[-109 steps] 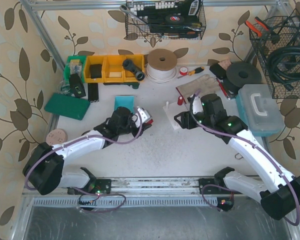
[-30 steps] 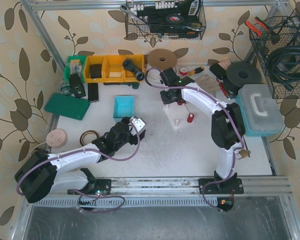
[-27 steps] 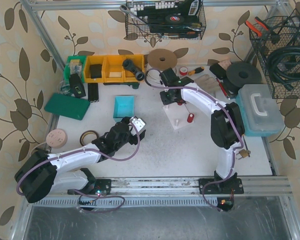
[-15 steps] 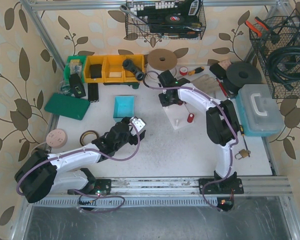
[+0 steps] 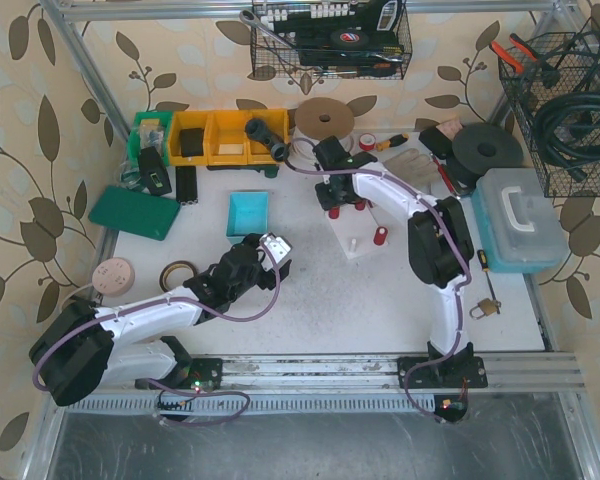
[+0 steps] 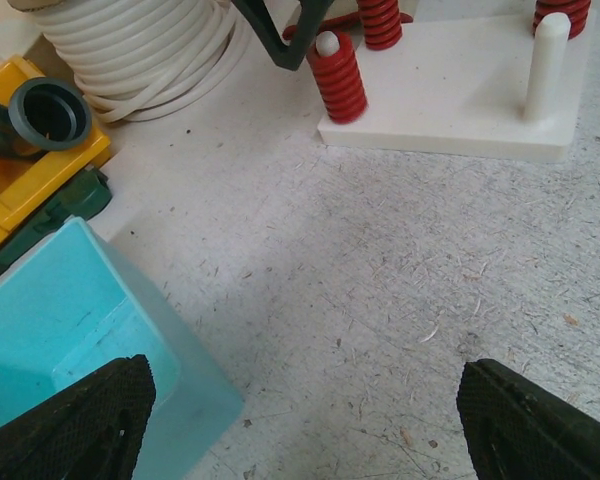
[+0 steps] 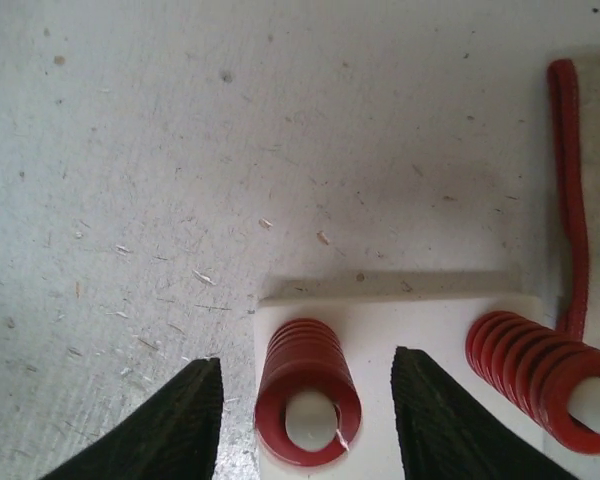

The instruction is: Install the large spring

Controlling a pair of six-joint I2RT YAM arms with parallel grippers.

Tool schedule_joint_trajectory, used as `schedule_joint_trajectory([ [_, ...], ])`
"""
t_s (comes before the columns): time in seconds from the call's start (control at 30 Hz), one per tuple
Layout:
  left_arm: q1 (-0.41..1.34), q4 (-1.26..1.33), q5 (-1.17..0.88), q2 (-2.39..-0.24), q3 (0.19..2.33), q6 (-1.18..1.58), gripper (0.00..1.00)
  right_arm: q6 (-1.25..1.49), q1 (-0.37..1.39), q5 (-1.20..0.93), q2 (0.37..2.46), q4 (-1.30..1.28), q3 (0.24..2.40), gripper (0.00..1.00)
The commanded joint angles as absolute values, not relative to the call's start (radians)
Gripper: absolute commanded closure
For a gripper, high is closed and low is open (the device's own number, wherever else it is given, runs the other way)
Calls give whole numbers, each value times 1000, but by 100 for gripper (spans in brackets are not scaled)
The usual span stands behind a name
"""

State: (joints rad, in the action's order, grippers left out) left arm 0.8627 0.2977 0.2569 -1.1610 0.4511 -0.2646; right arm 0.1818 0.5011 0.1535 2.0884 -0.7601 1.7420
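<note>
The large red coil spring (image 7: 307, 395), glossy and closely wound, is seated over a round-tipped white peg (image 7: 308, 420) at the corner of the flat white plastic base (image 7: 425, 315). It is flanked, untouched, by the spread black fingers (image 7: 165, 425) of the right gripper (image 7: 305, 368). The left gripper (image 6: 302, 372) is spread wide over the speckled grey tabletop (image 6: 400, 260).

- Beige leaf-print wallpaper (image 5: 40, 150) covers the back and side walls.
- White, scuffed surface (image 5: 310, 305).
- Wire basket (image 5: 270, 62) hangs at the back.
- Metal rail (image 5: 310, 368) runs along the near edge.
</note>
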Motion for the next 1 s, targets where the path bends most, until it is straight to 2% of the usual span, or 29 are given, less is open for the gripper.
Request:
schedule_joint_trajectory([
  [0.0,856,301,287,-1150,492,-262,14,183,498,169,2013,-805,1768,50],
  [0.17,854,152,409,-1131,594,-141,12,211,497,158,1857,-824,1687,44],
  [0.27,840,28,532,-1146,680,19,11,245,501,113,1674,-773,1547,40],
  [0.33,803,-48,529,-1172,741,97,11,260,506,97,1549,-722,1422,33],
  [0.43,690,-190,416,-1252,848,187,11,262,507,118,1377,-642,1244,23],
  [0.57,597,-335,334,-1363,988,179,24,269,508,152,1212,-592,1092,15],
  [0.6,590,-356,328,-1388,1017,167,28,272,506,159,1175,-566,1054,3],
  [0.63,586,-381,317,-1410,1051,154,32,282,508,168,1146,-543,1019,0],
  [0.97,473,-721,140,-1642,1341,5,52,336,508,119,1011,-398,835,0],
])
